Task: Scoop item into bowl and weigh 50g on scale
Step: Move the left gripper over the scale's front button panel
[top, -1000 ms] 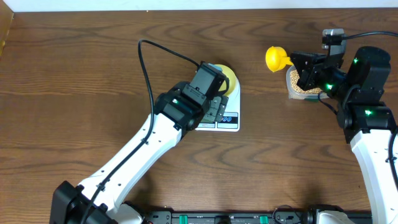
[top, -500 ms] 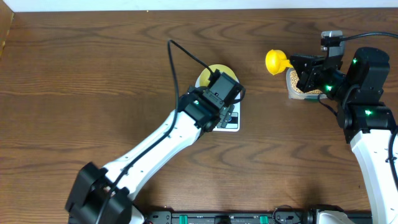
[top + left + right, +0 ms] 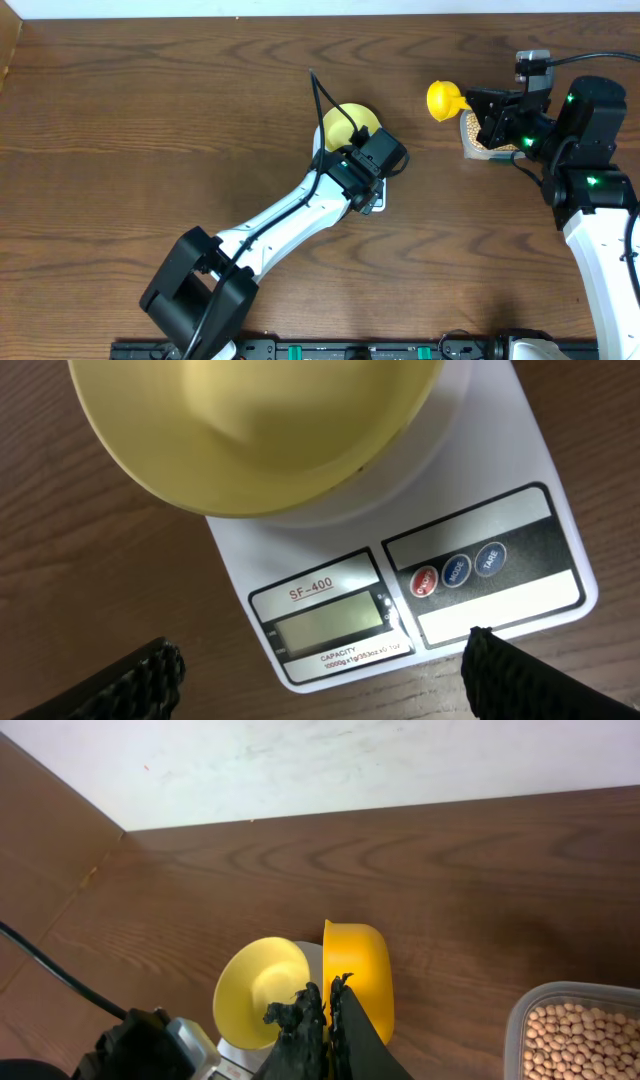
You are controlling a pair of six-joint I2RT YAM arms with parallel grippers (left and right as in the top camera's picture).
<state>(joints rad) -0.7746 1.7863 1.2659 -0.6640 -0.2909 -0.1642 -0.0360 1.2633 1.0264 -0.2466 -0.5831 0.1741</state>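
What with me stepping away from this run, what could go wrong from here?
1. The display on the scale looks blank under the empty bowl; untared, the weight may read wrong.
2. The open left tool hangs over the buttons; a dip could press one or nudge the bowl.
3. The right tool is shut on the handle of the scoop; loaded with beans, it might twist and spill.

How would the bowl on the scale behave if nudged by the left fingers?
The bowl looks empty, so probably light and easily shifted. It sits on the smooth scale, so it may slide. Wide and low, it seems unlikely to tip.
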